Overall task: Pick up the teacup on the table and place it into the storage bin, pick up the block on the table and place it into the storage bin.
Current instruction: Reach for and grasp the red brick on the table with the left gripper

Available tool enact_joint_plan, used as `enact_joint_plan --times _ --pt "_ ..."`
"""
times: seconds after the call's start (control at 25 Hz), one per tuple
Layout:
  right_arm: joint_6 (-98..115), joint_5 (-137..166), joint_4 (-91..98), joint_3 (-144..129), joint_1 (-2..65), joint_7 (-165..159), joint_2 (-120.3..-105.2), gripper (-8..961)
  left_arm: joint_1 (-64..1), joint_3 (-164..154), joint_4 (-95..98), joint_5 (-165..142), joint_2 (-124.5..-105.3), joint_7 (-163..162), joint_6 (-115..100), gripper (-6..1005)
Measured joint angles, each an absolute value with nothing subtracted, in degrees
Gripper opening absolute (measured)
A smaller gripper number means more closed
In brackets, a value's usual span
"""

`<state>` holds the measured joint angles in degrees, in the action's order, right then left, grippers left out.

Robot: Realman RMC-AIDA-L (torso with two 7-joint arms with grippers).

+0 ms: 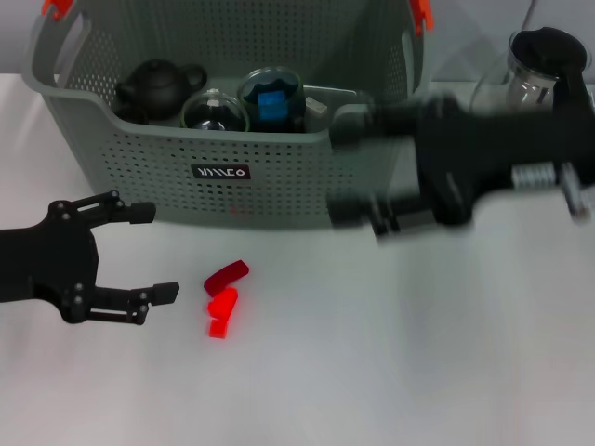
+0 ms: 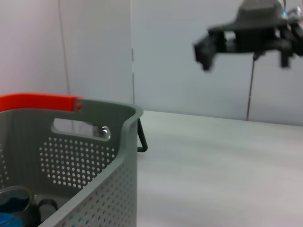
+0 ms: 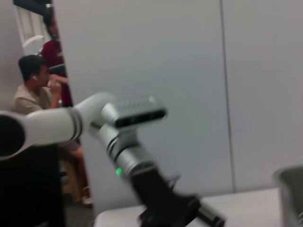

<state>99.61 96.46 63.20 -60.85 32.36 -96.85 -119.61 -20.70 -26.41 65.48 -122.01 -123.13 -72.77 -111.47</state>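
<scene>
Item: my left gripper [image 1: 149, 253], jaws gaping wide, holding nothing. Just beyond the fingertips, the red block [image 1: 224, 296] is lying in pieces on the table [image 1: 390, 362]. I judge a level, centred approach best.

Item: my right gripper [image 1: 358, 172], blurred at the storage bin [image 1: 279, 190] corner, spread open. A teacup [image 1: 271, 98] is sitting inside the bin.

Even, bright light falls from overhead, leaving only faint shadows on the white table [image 1: 390, 372]. The right gripper [image 1: 358, 172] smears with motion blur in head and left wrist views; the right wrist view is soft throughout
</scene>
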Motion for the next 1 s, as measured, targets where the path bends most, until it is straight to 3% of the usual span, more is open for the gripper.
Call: enact_joint_plan --times 0.32,1.0 --pt "102.4 100.5 58.4 -61.6 28.5 -96.5 -119.94 841 -20.6 -33.3 71.4 -124.9 -124.01 -74.3 -112.4 963" --pt "97.1 118.1 53.6 -60.8 32.5 -99.1 -119.29 840 -29.0 -55.8 80.5 -139.0 -124.14 -112.7 -105.7 963"
